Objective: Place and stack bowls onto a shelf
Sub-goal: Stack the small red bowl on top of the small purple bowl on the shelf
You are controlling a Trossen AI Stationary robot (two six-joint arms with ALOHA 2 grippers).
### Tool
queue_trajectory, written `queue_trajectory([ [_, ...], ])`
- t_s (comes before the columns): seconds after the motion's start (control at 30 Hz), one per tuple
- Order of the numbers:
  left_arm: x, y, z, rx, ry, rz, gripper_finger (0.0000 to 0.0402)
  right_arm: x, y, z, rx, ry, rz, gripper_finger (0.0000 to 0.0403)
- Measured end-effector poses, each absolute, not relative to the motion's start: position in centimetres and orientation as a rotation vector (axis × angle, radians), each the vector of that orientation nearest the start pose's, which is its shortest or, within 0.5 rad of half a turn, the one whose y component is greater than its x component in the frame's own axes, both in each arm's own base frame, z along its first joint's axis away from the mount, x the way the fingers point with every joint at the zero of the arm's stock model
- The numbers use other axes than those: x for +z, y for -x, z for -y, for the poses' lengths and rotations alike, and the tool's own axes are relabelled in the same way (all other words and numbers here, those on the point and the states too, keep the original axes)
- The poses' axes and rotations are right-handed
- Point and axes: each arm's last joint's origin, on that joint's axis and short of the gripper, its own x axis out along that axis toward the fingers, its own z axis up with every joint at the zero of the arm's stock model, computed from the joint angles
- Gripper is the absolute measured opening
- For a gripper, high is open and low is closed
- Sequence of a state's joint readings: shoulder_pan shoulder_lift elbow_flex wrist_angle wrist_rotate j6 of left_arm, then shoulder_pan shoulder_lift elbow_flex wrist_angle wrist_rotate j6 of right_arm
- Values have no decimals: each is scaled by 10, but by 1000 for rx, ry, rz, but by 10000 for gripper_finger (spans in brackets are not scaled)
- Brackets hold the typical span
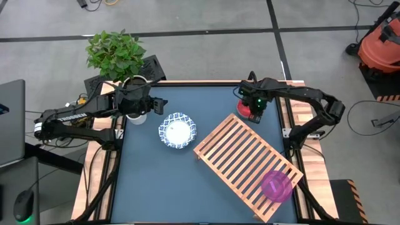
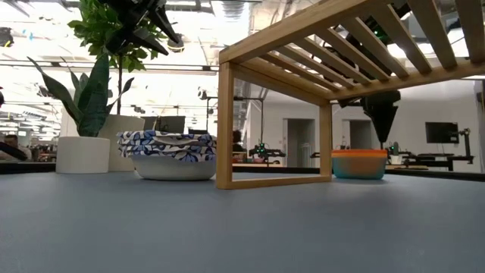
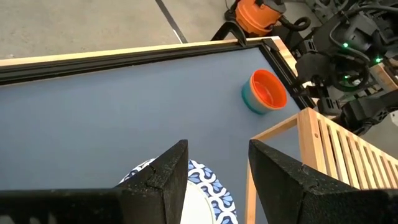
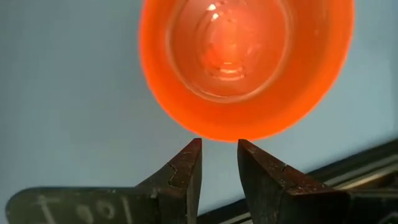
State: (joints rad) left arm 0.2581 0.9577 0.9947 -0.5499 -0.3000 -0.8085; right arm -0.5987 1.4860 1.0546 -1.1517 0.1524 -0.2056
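Note:
An orange-red bowl (image 1: 245, 110) sits nested in a teal bowl (image 2: 359, 168) near the table's far right corner. My right gripper (image 4: 219, 151) hovers just above the orange-red bowl's rim (image 4: 217, 132), pointing down, fingers narrowly open. In the low view its tip (image 2: 380, 140) ends just over the bowl. A white bowl with a blue patterned rim (image 1: 177, 131) stands mid-table; one or two stacked, I cannot tell. My left gripper (image 3: 217, 180) is open, slanting down beside the plant pot, short of that bowl (image 3: 208, 186). A magenta bowl (image 1: 276, 185) rests on the slatted shelf (image 1: 244, 159).
A pale plant pot (image 2: 83, 154) with a leafy plant (image 1: 115, 53) stands at the far left by my left gripper. The shelf's front leg (image 2: 224, 125) stands between the white bowl and the nested pair. Bare blue tabletop (image 1: 162, 187) lies near and left.

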Motion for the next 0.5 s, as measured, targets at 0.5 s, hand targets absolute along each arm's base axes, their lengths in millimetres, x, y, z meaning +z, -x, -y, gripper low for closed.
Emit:
queue_trajectory([
  [0.5,342,-185,-58,727,765,-268,153,222,-200,140,-97,-4,-1626,132],
])
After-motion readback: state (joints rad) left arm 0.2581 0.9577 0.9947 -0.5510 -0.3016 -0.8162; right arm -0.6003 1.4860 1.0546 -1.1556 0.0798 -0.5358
